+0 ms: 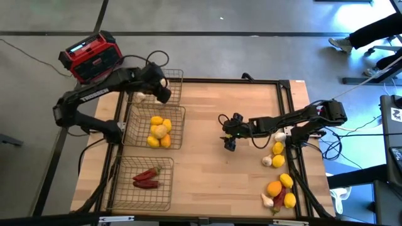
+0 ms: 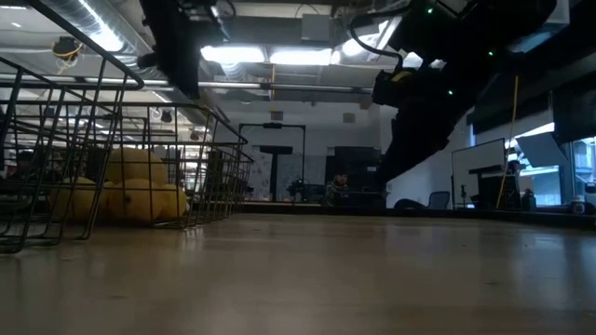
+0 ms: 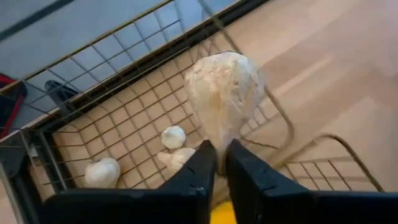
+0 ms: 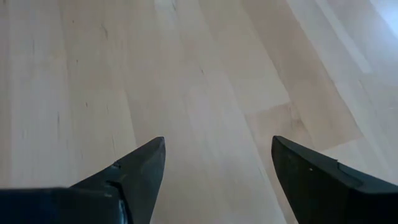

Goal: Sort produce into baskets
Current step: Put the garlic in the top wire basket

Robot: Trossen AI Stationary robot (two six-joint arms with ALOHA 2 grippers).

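Pale wooden tabletop [image 1: 207,125] is filling the scene, framed in black and standing on a grey floor. Nearest the bottom edge of the high view, a wire basket [image 1: 143,183] at the left is holding long red chili peppers [image 1: 146,177], while a loose pile of produce [image 1: 280,190] is lying by the right edge: lemons, an orange citrus, garlic and a red chili.

Farther up, the right gripper [image 1: 230,134] is hanging over bare wood near the table's middle, its fingers [image 4: 138,174] standing wide apart and gripping nothing, as the right wrist view is showing. A few more lemons and garlic bulbs [image 1: 276,153] are lying just beside that arm. Across from it, the middle basket [image 1: 157,127] is holding yellow lemons [image 1: 159,131].

Farthest back, the left gripper [image 1: 164,89] is hovering over the third basket [image 1: 164,85] at the table's far left corner. Its fingers [image 3: 196,177] are pressing nearly together, pinching a whitish garlic bulb [image 3: 222,93] by its lower end and holding it above the mesh. Three more garlic bulbs [image 3: 173,137] are lying on that basket's floor. Beyond the table, a red-and-black box [image 1: 92,56] is sitting on the floor.
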